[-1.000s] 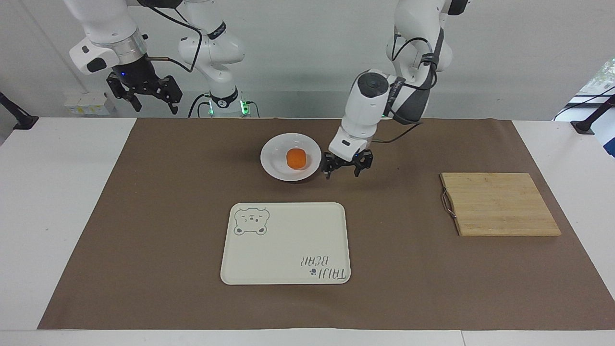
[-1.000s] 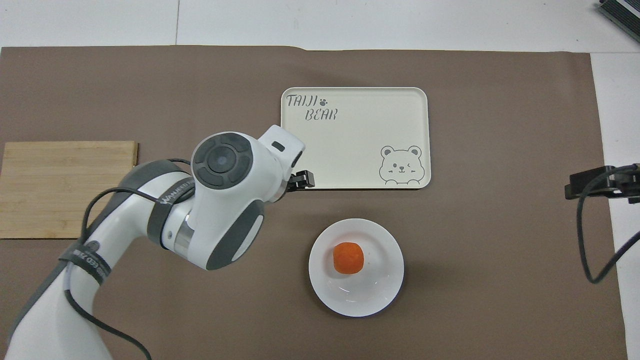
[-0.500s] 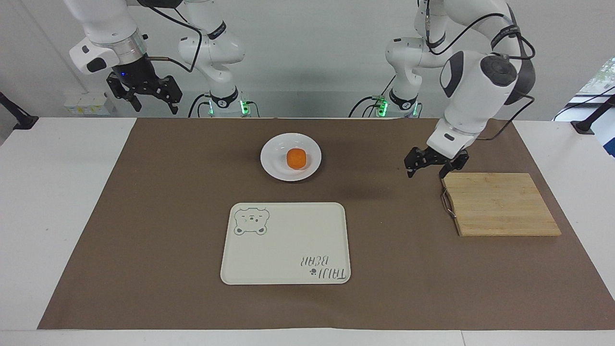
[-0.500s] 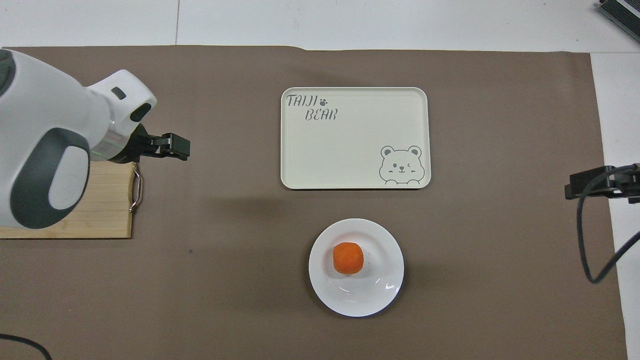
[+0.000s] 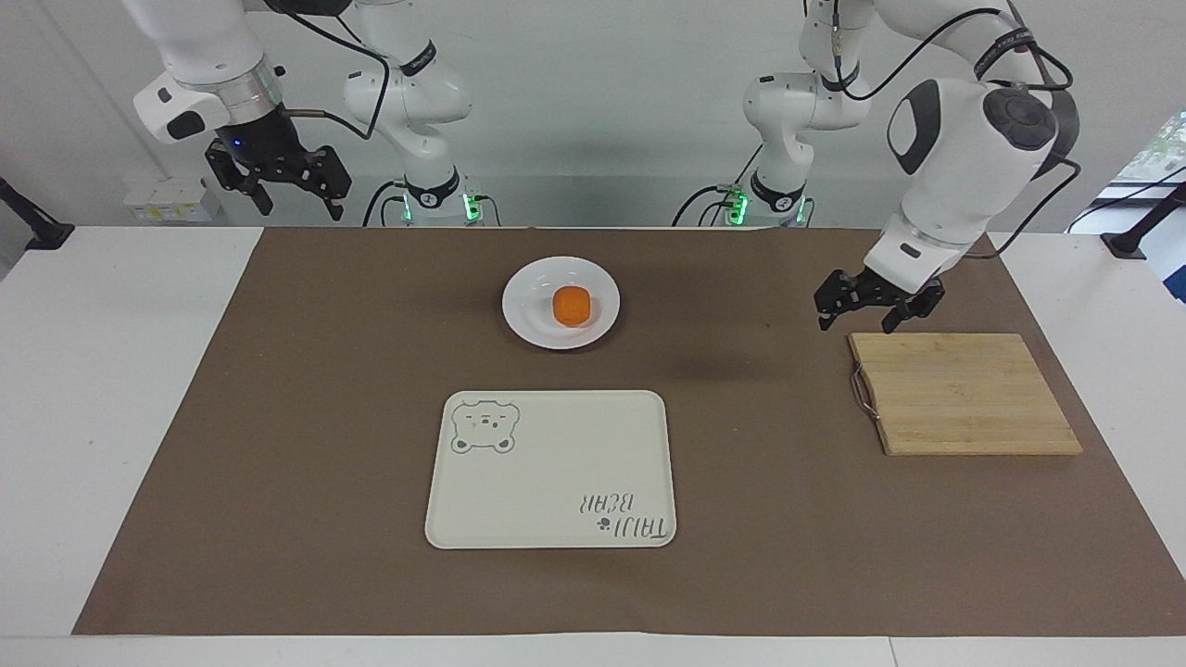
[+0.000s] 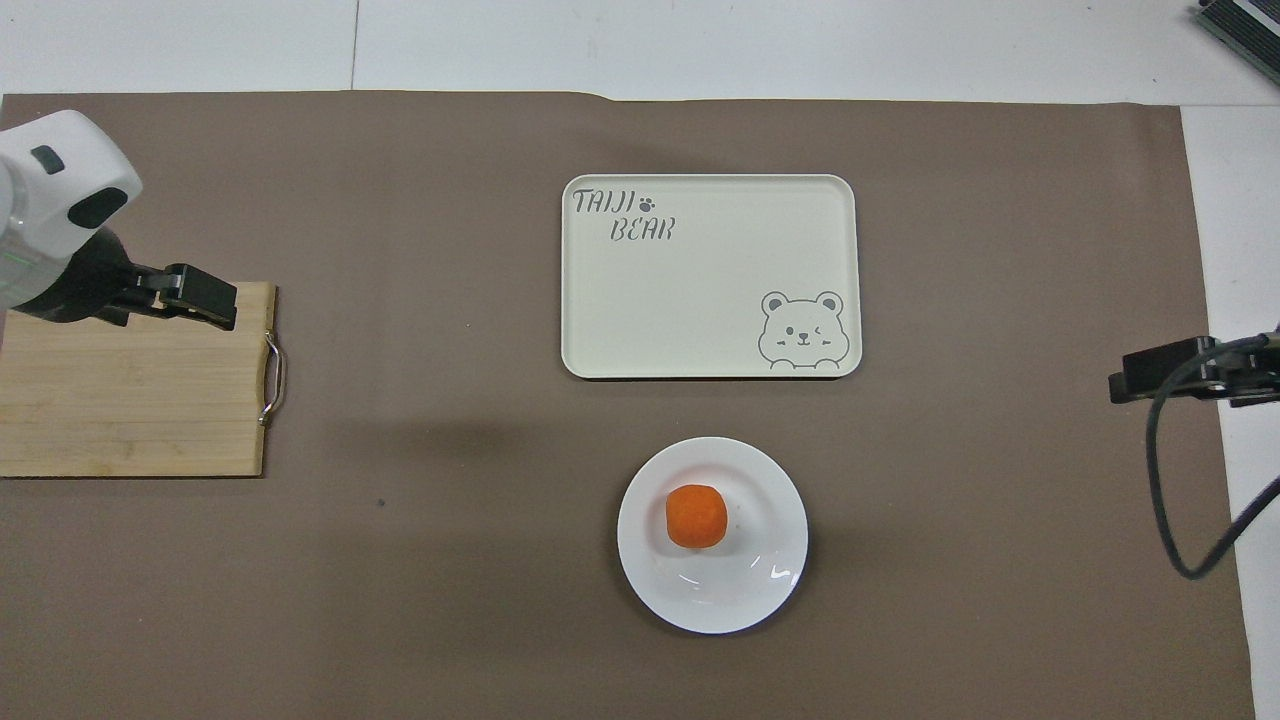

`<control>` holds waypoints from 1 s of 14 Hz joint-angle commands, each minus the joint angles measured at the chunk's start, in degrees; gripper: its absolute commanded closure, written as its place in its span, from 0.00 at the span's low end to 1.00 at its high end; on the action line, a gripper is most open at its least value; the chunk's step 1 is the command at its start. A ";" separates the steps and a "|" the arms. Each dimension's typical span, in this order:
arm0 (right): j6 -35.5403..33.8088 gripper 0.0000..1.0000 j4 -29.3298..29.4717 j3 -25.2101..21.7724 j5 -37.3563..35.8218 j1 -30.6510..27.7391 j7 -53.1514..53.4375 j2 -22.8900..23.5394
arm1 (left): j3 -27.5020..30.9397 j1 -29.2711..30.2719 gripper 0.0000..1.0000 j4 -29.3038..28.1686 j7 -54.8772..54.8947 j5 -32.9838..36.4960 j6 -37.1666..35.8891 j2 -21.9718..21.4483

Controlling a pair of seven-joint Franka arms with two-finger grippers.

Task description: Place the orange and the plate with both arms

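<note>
The orange (image 5: 572,306) lies in the middle of the white plate (image 5: 531,321), which rests on the brown mat near the robots; the orange (image 6: 696,516) and plate (image 6: 745,600) also show in the overhead view. My left gripper (image 5: 855,324) is open and empty, raised in the air at the cutting board's edge, well away from the plate toward the left arm's end. It also shows in the overhead view (image 6: 205,300). My right gripper (image 5: 298,211) is open and empty, held high at the right arm's end, where that arm waits.
A cream rectangular tray (image 5: 556,482) with a bear drawing lies farther from the robots than the plate. A wooden cutting board (image 5: 964,394) with a metal handle lies at the left arm's end. The brown mat (image 5: 278,417) covers most of the white table.
My left gripper has moved away from beside the plate toward the left arm's end, and is now by the cutting board. Orange and plate have not moved. The right arm has barely shifted.
</note>
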 commanded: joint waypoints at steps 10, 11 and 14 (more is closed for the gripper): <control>22.67 0.00 -27.85 0.16 27.72 0.63 -18.17 -0.97 | -0.01 1.43 0.00 0.27 -0.92 0.74 -2.55 -2.84; 25.39 0.00 -30.66 0.16 29.66 0.63 -21.95 -0.45 | 0.08 1.69 0.00 0.27 -0.92 0.74 -2.55 -2.84; 30.33 0.00 -34.20 0.16 32.31 2.91 -23.66 -0.01 | 0.08 1.96 0.00 0.27 -0.92 0.74 -2.63 -2.84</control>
